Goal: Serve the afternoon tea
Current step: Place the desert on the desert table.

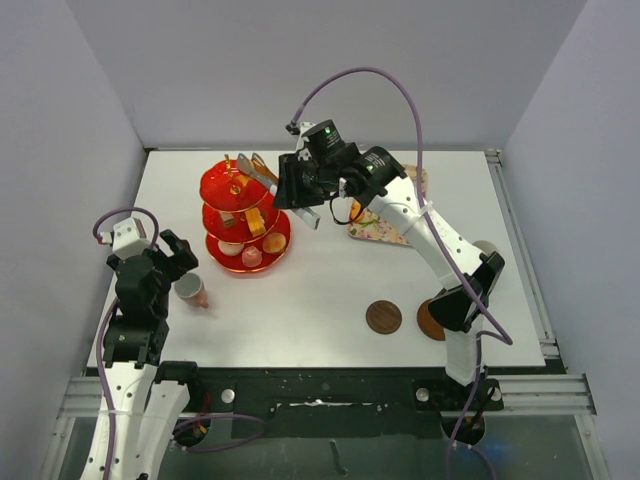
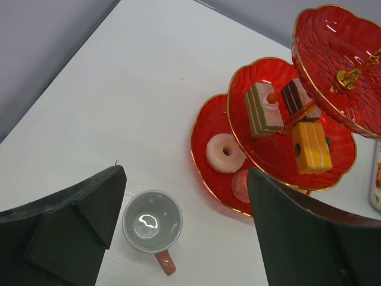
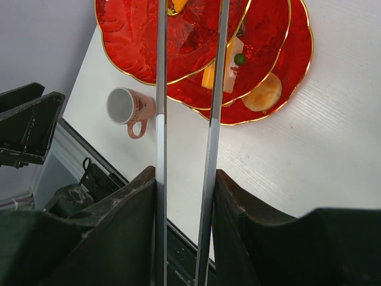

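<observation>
Three-tier stand (image 1: 218, 188) is set left of centre, toward the back of the bench (image 1: 320, 280). Cakes (image 2: 264, 109) are carried on its middle and bottom tiers. Tongs (image 1: 262, 170) are positioned above the top tier. A cup (image 1: 188, 289) is stood upright front-left of the stand, apart from it. Two saucers (image 1: 383, 317) are laid side by side at front right. A tray (image 1: 378, 232) is placed behind them, right of the stand.

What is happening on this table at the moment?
The right gripper holds metal tongs, their tips over the red three-tier stand, which carries small cakes. The left gripper hovers with open jaws above the pink cup, upright beside the stand. Two brown saucers lie at the near right of the table, no cup on them.
</observation>
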### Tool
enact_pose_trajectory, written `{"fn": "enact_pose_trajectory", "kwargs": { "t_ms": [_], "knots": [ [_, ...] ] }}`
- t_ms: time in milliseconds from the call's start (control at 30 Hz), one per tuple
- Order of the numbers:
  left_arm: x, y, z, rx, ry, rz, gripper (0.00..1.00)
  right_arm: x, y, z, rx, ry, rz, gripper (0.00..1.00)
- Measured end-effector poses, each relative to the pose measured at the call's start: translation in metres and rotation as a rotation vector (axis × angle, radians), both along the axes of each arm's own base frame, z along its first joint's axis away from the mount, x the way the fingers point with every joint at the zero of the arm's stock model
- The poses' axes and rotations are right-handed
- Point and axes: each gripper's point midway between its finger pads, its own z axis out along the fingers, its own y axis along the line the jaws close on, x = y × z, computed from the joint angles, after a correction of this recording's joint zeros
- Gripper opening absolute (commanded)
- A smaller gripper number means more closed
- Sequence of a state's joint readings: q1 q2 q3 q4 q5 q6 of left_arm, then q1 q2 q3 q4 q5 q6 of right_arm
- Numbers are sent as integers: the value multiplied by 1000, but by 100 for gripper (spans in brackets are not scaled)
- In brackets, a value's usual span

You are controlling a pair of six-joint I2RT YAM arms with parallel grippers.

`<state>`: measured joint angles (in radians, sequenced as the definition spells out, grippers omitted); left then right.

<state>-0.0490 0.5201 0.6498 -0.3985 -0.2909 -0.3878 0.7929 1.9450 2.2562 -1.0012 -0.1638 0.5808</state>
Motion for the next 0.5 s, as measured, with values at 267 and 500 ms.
{"fn": "enact_pose_trajectory", "kwargs": {
  "t_ms": [267, 500],
  "knots": [
    [0, 0, 0, 0, 0, 0, 82, -2, -3, -3, -16, 5, 9, 29],
    [0, 0, 0, 0, 0, 0, 82, -3, -4, -7, -33, 10, 16, 32]
  ]
}}
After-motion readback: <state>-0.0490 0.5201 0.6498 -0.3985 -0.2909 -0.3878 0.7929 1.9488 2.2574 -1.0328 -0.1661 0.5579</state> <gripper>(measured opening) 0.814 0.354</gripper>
